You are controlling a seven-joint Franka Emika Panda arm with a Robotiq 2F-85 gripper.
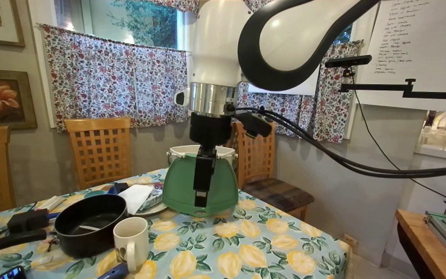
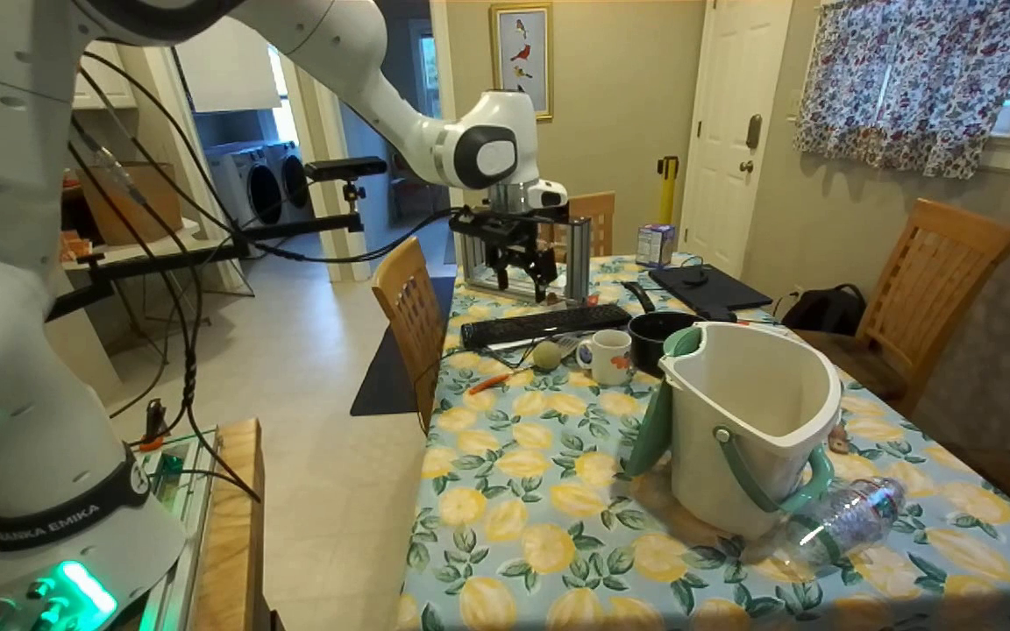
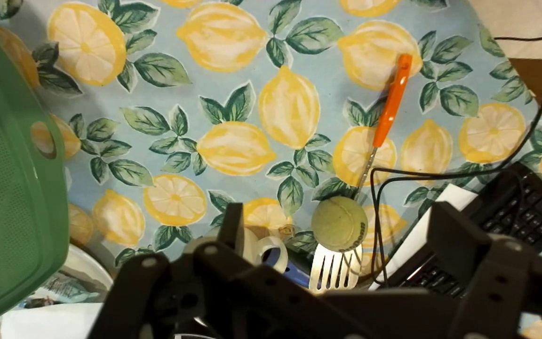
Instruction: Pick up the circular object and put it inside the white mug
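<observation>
The circular object is a yellow-green tennis ball (image 3: 339, 223). It also shows in an exterior view (image 2: 546, 355), beside the mug. The white mug (image 1: 132, 242) stands upright with a printed pattern; it also shows in an exterior view (image 2: 608, 358). In the wrist view the mug's handle (image 3: 273, 252) shows, while much of the mug is hidden behind a finger. My gripper (image 2: 524, 285) is above the table, apart from both. In the wrist view the gripper (image 3: 344, 227) has its fingers wide apart and empty, with the ball seen below between them.
A slotted spatula (image 3: 336, 268) with an orange handle lies at the ball. A black keyboard (image 2: 544, 325) with a cable is beside it. A black pan (image 1: 91, 228) is next to the mug. A white bucket (image 2: 707, 438) with a green lid and a plastic bottle (image 2: 851, 521) stand nearby.
</observation>
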